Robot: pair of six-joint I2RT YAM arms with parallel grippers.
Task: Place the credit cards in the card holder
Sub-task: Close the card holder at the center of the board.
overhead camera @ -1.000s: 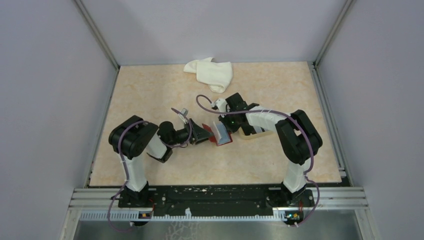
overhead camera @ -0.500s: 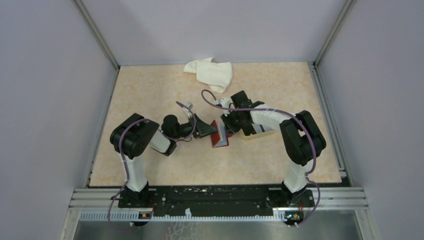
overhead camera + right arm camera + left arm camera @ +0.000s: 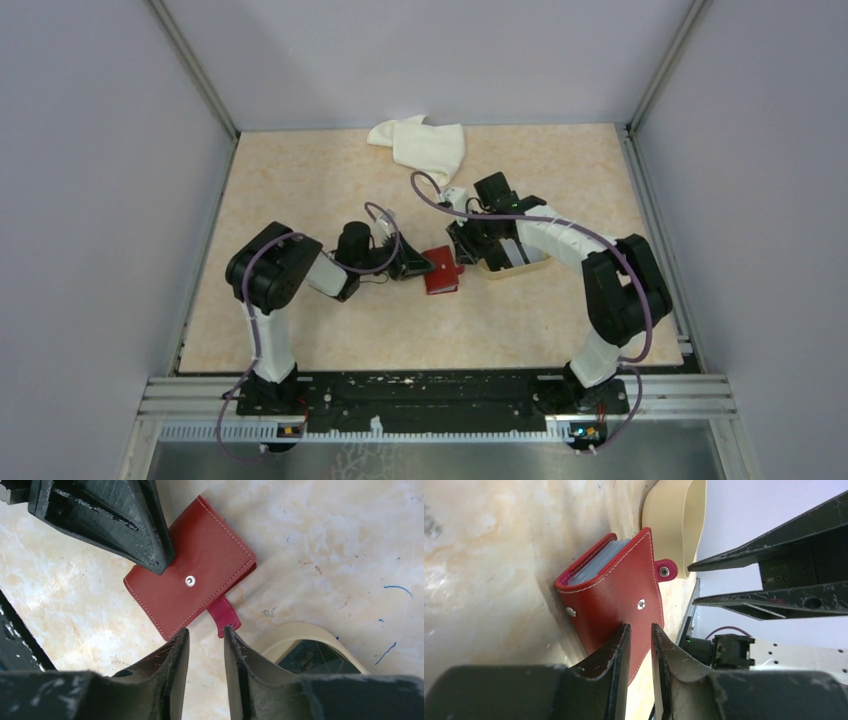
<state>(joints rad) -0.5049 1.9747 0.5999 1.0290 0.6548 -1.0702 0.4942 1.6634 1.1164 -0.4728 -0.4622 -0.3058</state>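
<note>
The dark red card holder (image 3: 441, 272) lies folded shut and flat on the table, its snap tab (image 3: 223, 619) sticking out unfastened. Clear sleeves (image 3: 599, 562) show at its edge. My left gripper (image 3: 640, 626) has its tips down on the cover, jaws a narrow gap apart with nothing between them. My right gripper (image 3: 206, 630) hovers just off the tab side, slightly open and empty. One dark credit card (image 3: 315, 657) and a light grey one with a dark stripe lie in the beige tray (image 3: 295, 630) beside the holder.
The beige tray (image 3: 527, 266) sits right of the holder, partly under my right arm. A crumpled white cloth (image 3: 420, 145) lies at the back of the table. Grey walls close in the table on three sides.
The card holder went from standing open at the right gripper to lying folded flat. The right gripper let go and drew back. The left gripper came onto the cover while narrowing.
</note>
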